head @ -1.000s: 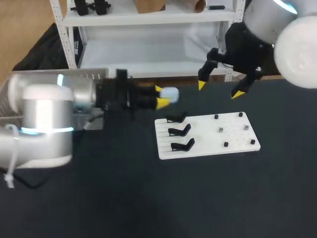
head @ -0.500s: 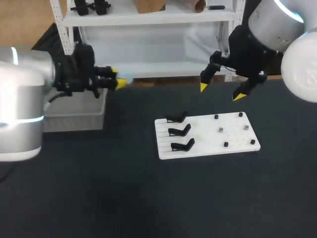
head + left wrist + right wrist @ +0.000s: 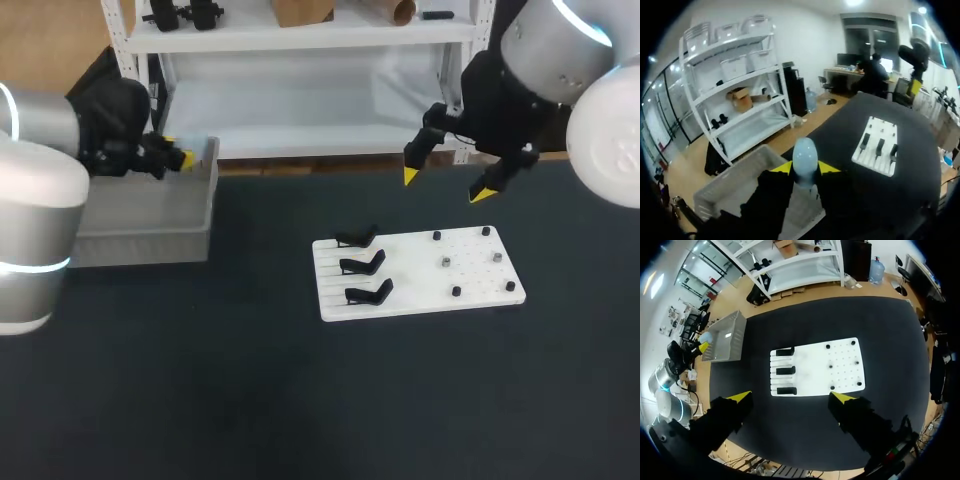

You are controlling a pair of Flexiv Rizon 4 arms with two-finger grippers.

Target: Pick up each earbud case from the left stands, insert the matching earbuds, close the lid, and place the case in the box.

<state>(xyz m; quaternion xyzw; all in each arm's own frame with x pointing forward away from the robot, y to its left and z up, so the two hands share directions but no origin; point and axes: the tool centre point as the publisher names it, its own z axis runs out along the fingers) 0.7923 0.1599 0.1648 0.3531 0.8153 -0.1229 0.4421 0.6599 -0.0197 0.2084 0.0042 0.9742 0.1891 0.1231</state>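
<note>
Left gripper (image 3: 805, 169) is clamped on the pale blue earbud case (image 3: 805, 154), a yellow tip at each side. The case stands upright between them, above the grey box (image 3: 140, 245) at the bench (image 3: 300, 400)'s left side. Right gripper (image 3: 445, 186) is spread wide, above the white stand board (image 3: 480, 275)'s far edge.

The tabletop (image 3: 300, 400) looks matt black, faintly cloth-like. The board (image 3: 412, 287) is smooth white plastic, its stands (image 3: 366, 265) matt black. The box (image 3: 140, 242) is dull grey plastic; the earbud case (image 3: 804, 156) is glossy pale-blue plastic.
</note>
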